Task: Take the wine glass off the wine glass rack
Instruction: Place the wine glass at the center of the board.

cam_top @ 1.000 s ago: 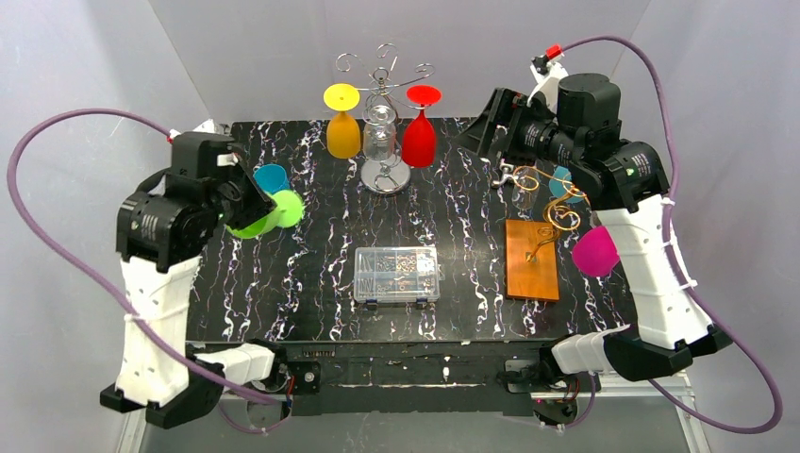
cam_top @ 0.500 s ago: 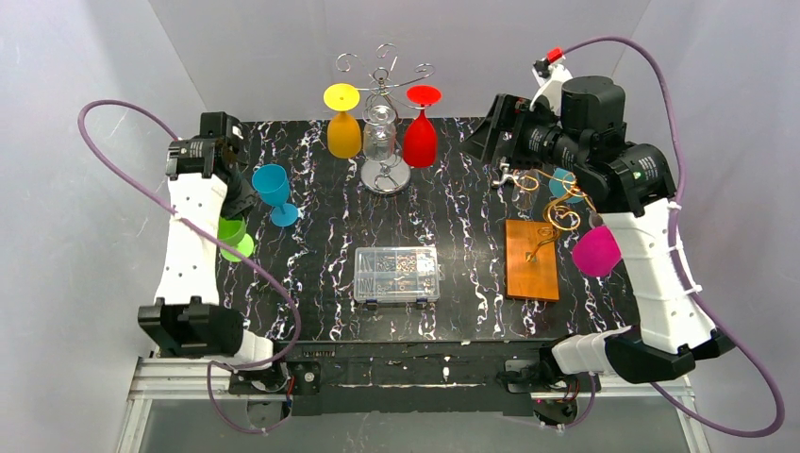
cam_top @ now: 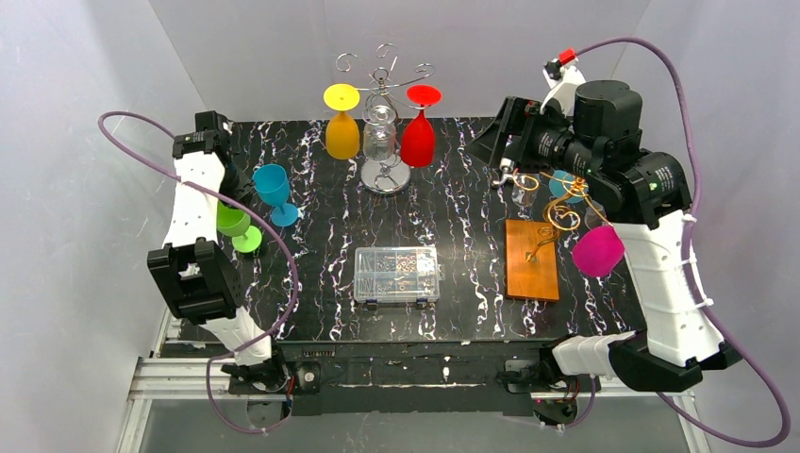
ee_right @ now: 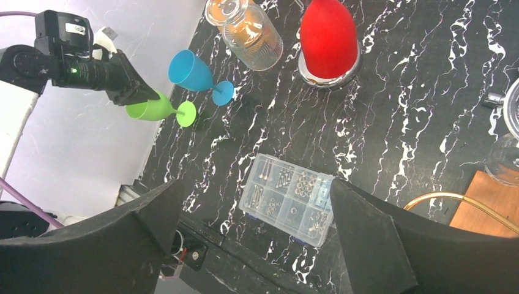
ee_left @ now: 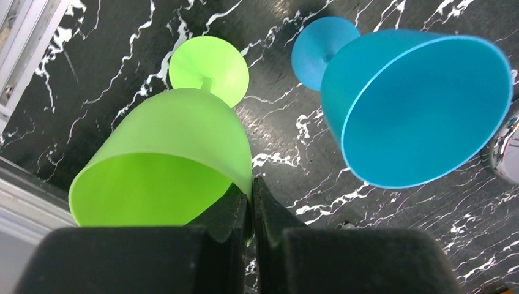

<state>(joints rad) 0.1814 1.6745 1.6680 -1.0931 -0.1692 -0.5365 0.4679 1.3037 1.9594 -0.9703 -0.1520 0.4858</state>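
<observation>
Both L hand (ee_left: pixel 250 187) fingers pinch green glass (ee_left: pixel 177 128) rim, part hidden.

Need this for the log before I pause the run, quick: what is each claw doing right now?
Left claw: closed on the rim of the green glass.
Right claw: open, holding nothing.

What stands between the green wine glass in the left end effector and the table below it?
Nothing visible does. The green wine glass has bare table around its foot; the blue wine glass stands beside it, apart.
</observation>
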